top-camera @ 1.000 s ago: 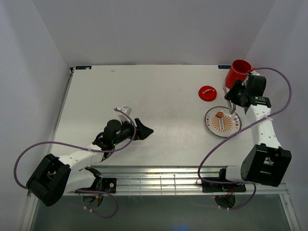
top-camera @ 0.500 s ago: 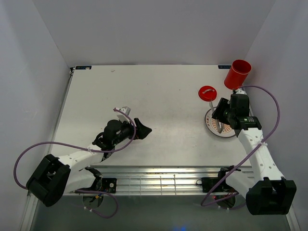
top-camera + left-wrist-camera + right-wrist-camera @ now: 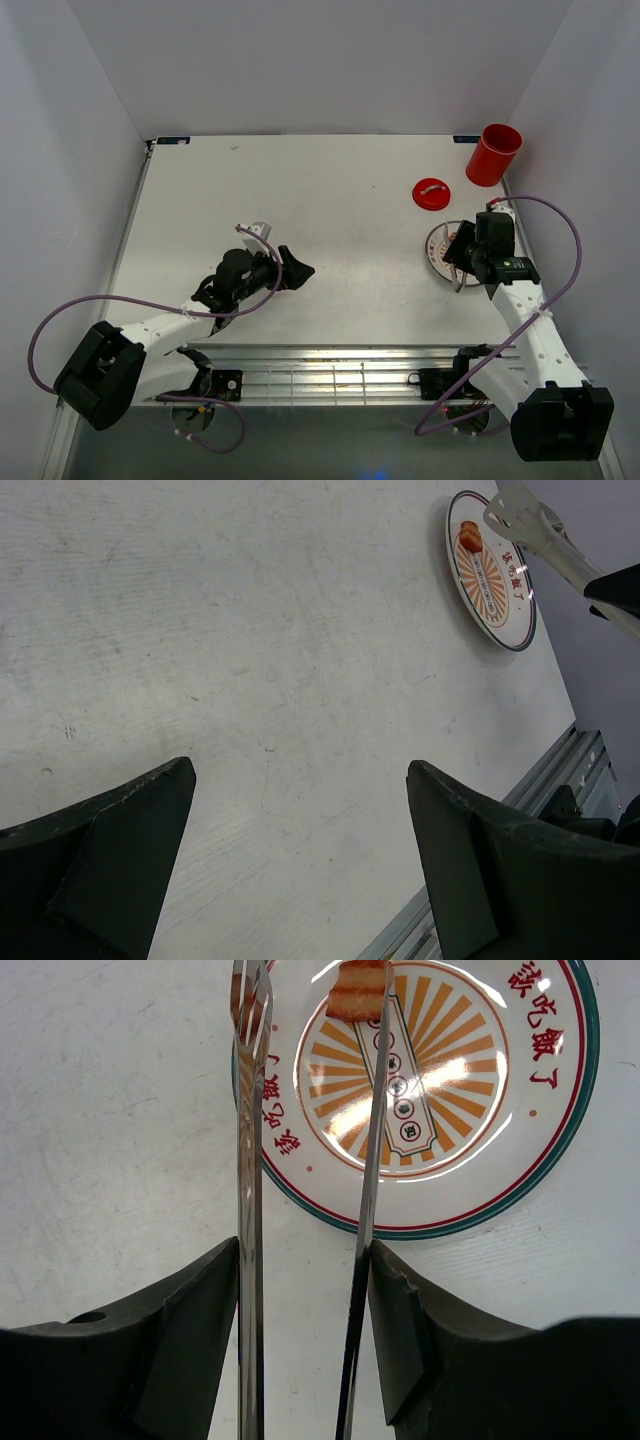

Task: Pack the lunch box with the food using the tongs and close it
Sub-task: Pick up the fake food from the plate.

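Observation:
My right gripper (image 3: 303, 1260) is shut on the silver tongs (image 3: 250, 1160), pressing their two slim arms from outside, and it hovers over the orange-patterned plate (image 3: 545, 1150). The tong tips stand apart. One brown piece of food (image 3: 358, 990) lies on the plate under the right tong arm. In the top view the right gripper (image 3: 466, 252) covers much of the plate (image 3: 436, 250). The red lunch box (image 3: 495, 153) stands upright and uncovered at the far right, with its lid (image 3: 431, 193) flat on the table nearby. My left gripper (image 3: 300, 268) (image 3: 300, 775) is open and holds nothing, low over the table.
The left wrist view shows the plate (image 3: 520, 640), the food (image 3: 470, 535) and the tongs (image 3: 530, 525) far off to its right. A metal rail (image 3: 330, 370) runs along the table's near edge. White walls enclose the table.
My right arm has pulled back from beside the lunch box toward the near side, carrying the tongs over the plate. The left arm has stayed still.

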Controlling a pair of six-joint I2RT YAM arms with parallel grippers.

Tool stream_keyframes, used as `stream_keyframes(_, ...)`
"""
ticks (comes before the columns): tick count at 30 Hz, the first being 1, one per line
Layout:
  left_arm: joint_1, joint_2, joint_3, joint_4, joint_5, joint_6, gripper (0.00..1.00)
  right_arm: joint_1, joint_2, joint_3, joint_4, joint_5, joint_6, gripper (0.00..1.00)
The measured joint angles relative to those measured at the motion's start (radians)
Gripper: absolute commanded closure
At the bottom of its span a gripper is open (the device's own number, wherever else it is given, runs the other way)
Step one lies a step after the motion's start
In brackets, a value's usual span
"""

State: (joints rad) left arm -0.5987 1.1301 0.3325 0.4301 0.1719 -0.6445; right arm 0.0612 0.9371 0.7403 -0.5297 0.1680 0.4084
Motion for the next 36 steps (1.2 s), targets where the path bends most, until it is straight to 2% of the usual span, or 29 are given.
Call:
stream_keyframes(23,0.000,0.021,0.000,-0.009,0.000,0.000,0.03,0.000,0.005,-0.046,0.051,0.039,0.008,0.44)
stream_keyframes(36,0.000,0.028,0.001,-0.011,0.004,-0.002,0.03,0.000,0.063,-0.083,0.104,0.039,0.017,0.45)
